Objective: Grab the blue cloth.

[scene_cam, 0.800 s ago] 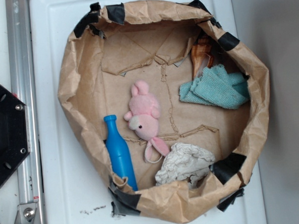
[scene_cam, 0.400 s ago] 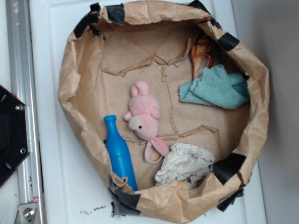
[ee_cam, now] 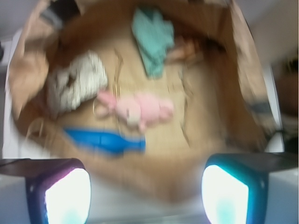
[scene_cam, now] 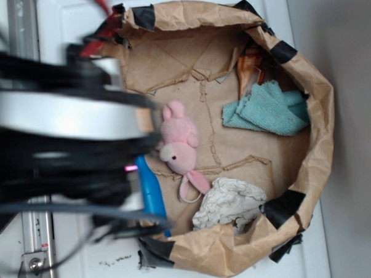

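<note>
Exterior: blue cloth seemingly lengthwise left-right.

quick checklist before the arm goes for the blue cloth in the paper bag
1. Blue cloth in view and uncovered: ok, it lies at the bag's far side.
2. Gripper open: ok, fingers apart with nothing between them.
3. Gripper over the cloth: not ok, it sits near the blue bottle side.
4. Pink plush toy clear of the cloth: ok, apart.
5. Shell touching the cloth: yes.
6. Wrist view sharp: not ok, motion blur.
</note>
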`<control>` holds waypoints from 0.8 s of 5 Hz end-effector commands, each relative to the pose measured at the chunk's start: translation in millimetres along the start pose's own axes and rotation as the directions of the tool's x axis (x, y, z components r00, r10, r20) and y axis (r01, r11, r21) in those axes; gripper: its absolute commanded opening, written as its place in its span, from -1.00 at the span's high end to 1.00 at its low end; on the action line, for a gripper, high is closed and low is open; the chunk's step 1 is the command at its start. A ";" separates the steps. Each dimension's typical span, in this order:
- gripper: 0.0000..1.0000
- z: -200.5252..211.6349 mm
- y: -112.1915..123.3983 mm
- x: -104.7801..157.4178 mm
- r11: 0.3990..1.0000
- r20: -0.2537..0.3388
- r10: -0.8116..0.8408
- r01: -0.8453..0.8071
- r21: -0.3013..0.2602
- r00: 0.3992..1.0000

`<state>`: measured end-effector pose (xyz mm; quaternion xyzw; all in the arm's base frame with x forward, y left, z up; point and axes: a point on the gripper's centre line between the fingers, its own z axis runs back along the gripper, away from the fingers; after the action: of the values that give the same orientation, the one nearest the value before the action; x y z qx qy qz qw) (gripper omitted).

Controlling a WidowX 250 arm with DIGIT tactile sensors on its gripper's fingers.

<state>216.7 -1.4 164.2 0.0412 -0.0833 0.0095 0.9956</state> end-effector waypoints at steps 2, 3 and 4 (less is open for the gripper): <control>-1.00 -101.9 32.6 82.8 0.994 0.071 -0.110 0.110 0.006 0.991; -1.00 -126.2 27.7 99.7 0.990 0.045 -0.141 0.141 0.004 0.989; -1.00 -139.7 18.7 111.4 0.976 0.057 -0.214 0.215 -0.021 0.975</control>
<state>331.2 34.4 33.1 0.0295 -0.0686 -0.0714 0.9947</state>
